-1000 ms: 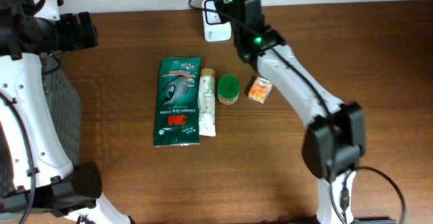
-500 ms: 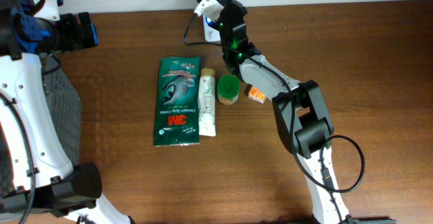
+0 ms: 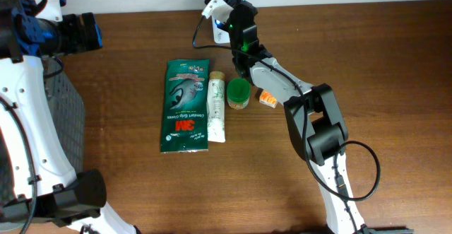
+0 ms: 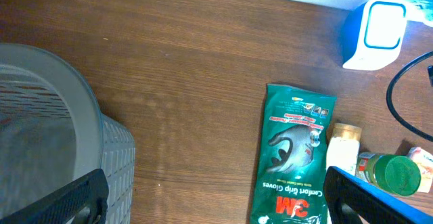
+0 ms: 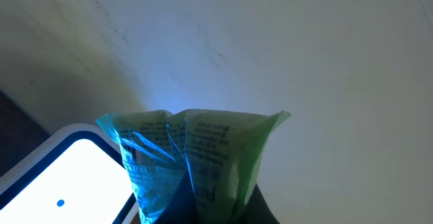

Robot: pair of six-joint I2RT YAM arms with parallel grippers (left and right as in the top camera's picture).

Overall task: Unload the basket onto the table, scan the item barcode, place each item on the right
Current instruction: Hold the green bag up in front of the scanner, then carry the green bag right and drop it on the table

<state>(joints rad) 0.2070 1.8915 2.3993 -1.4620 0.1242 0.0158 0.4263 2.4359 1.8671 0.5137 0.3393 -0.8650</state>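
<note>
Overhead view: a grey mesh basket [image 3: 62,110] stands at the left edge of the table [image 3: 141,191]. The left gripper [image 3: 86,32] hangs above the far left corner. In the left wrist view its fingers [image 4: 64,200] stand wide apart with nothing between them. Near the middle of the table lies a green glove pack [image 3: 186,107], lengthwise from far to near. A white tube [image 3: 217,108] lies just beside its right side, parallel to it. At the far edge, near the middle, sits the scanner [image 4: 379,28], its window lit white and blue. The right gripper [image 3: 231,9] is held above that spot, arm reaching in from the near right. In the right wrist view, this gripper's jaws are closed on the lower end of a green packet [image 5: 196,149]. The packet rises from the fingertips and fans out above them, with its printed face toward the camera and blue light across its left half. The scanner's lit window shows at lower left, just beside the packet. Whether they touch cannot be told. Right of the tube stands a green-capped jar [image 3: 238,92], and an orange box [image 3: 268,98] lies near the jar's right side, partly under the arm.
</note>
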